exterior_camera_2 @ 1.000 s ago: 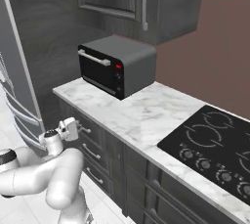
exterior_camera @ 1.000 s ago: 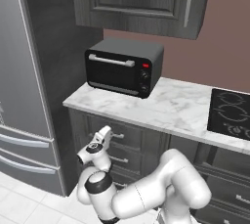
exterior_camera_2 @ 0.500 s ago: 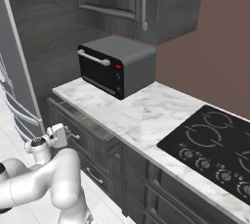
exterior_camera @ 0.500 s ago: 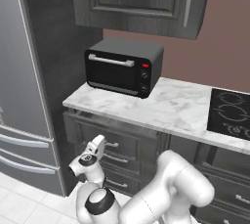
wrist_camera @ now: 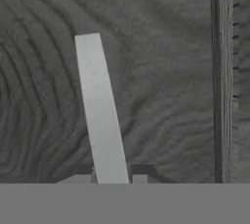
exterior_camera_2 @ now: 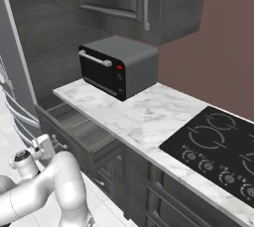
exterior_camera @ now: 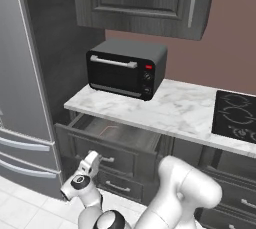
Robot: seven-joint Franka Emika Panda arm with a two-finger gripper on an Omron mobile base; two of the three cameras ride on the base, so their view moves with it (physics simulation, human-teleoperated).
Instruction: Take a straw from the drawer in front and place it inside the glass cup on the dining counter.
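1. Gripping the silver bar handle [wrist_camera: 100, 110] of the wide, shallow dark grey wood-grain drawer [exterior_camera: 107, 140] is the white arm's two-finger gripper [exterior_camera: 94, 161], its small dark fingers nearly closed around the bar. In the hand view the pale bar runs straight up from between the finger tips, across the panelled front.

2. And the drawer is open! In the left base view it stands pulled out from under the small white marble worktop [exterior_camera: 170, 108], with its inside bright enough to see into.

3. Look in there: a very thin pink-red line lies on the drawer floor, towards the back left. I judge that to be the straw [exterior_camera: 109, 129], though it is faint and small. It sits untouched, well apart from the gripper.

4. Up on the worktop, the black toaster oven [exterior_camera: 125, 68] stands at the left and the black glass cooktop [exterior_camera: 236, 118] at the right. Neither one matters to the job.

5. So where are we? Early, by my reckoning. Opening the drawer looks done or close to it. Everything else is left: let go of the handle, reach in, pinch the straw, lift it clear.

6. Then comes the long part, carrying the straw to the glass cup on the dining counter and dropping it inside.
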